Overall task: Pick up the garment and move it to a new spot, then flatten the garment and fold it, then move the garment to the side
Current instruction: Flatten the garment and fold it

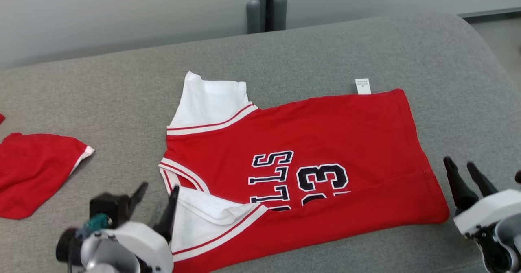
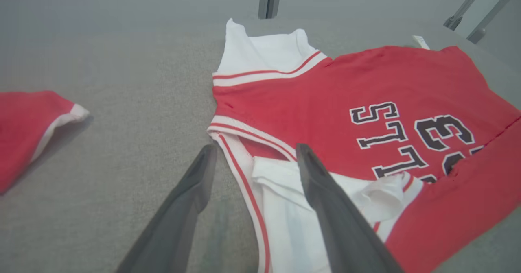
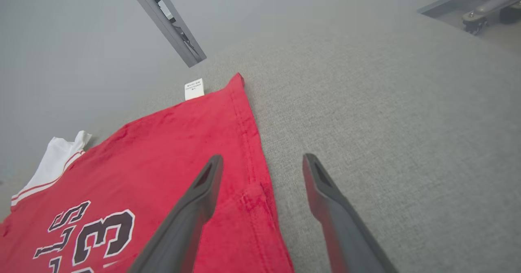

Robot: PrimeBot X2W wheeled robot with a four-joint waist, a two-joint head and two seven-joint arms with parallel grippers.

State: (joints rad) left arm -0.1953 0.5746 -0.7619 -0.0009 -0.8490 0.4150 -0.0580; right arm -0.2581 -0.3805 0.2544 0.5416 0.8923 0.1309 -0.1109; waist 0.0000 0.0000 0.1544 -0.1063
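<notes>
We read "LLS" and "3" beside half-hidden digit, black white-edged print, sideways on red jersey [image 1: 325, 134]; fold covers rest. White tag [image 1: 362, 86] at hem: print too small.

Matt red cloth jersey [image 1: 325, 134], rough grey woven tabletop [image 1: 122, 81]

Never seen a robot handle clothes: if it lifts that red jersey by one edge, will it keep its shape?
Probably not: the red jersey lies with its near edge doubled over, so it should droop. Looks thin, likely light. Pushed across the grey surface, it may bunch.
</notes>
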